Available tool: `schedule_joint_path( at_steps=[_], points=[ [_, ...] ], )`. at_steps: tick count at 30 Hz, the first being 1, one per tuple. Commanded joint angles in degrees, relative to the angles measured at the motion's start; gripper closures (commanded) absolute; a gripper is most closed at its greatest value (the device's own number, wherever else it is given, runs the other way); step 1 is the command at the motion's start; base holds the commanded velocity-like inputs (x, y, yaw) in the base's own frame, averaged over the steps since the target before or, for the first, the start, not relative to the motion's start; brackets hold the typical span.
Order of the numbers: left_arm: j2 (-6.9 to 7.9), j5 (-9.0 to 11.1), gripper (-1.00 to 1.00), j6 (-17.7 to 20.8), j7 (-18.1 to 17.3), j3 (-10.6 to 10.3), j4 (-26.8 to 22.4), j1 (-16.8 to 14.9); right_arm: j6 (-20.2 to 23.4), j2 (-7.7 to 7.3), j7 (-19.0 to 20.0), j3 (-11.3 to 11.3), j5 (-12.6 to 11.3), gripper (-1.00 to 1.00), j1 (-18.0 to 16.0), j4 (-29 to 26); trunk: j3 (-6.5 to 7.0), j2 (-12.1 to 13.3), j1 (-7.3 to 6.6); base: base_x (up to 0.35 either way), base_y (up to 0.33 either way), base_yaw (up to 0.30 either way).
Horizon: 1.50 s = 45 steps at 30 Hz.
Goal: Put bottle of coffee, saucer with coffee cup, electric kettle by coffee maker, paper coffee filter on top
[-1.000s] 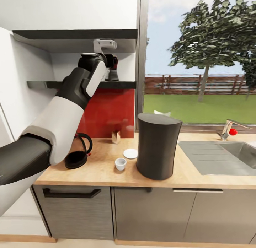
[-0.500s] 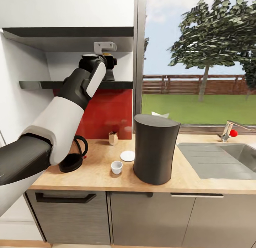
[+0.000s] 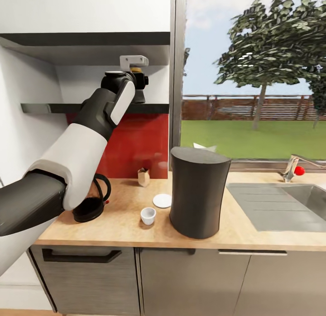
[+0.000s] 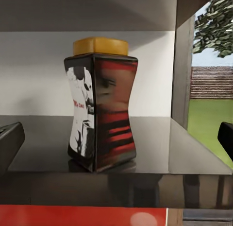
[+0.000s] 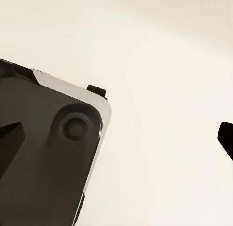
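Home kitchen: countertop (image 3: 127, 225), sink (image 3: 290, 203), cabinets (image 3: 190, 280)

A dark panel (image 5: 46, 153) with a pale rim is sitting against a plain cream surface (image 5: 165, 65) — the jaws are standing wide apart.

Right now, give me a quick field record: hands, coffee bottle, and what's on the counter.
left hand: open, level with the shelf, fingertips wide either side of the bottle, no contact
right hand: open
bottle of coffee: upright on the shelf
coffee maker: on the countertop
coffee cup: on the counter, apart from the saucer
electric kettle: partly behind the left arm
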Motion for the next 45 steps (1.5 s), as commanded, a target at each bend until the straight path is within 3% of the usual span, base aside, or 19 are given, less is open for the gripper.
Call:
schedule_joint_path(
  at_steps=[1, 13, 17, 22, 45],
  points=[
    [0.0, 0.59, -1.0, 0.12, 0.51, -0.11, -0.03, -0.06, -0.15, -0.02, -0.01, 0.0, 0.44, -1.0, -0.04, 0.02, -0.09, -0.07, 0.02, 0.064, 0.0, 0.0],
    [0.0, 0.45, -1.0, 0.12, 0.68, -0.04, -0.03, -0.06, -0.19, -0.02, -0.05, 0.0, 0.44, -1.0, -0.04, 0.01, -0.09, -0.07, 0.02, 0.096, 0.0, 0.0],
    [0.0, 0.59, -1.0, 0.12, 6.12, -0.09, -0.04, -0.06, -0.22, -0.02, -0.05, 0.0, 0.44, -1.0, -0.04, 0.01, -0.09, -0.07, 0.02, 0.017, 0.0, 0.0],
    [0.0, 0.76, -1.0, 0.12, 8.91, -0.12, -0.23, -0.06, -0.23, -0.02, -0.05, 0.0, 0.44, -1.0, -0.04, 0.01, -0.09, -0.07, 0.02, 0.004, 0.0, 0.0],
    [0.0, 0.85, -1.0, 0.2, 9.57, -0.13, -0.38, -0.06, -0.23, -0.02, -0.05, 0.0, 0.44, -1.0, -0.04, 0.01, -0.09, -0.07, 0.02, 0.096, -0.029, 0.0]
  ],
)
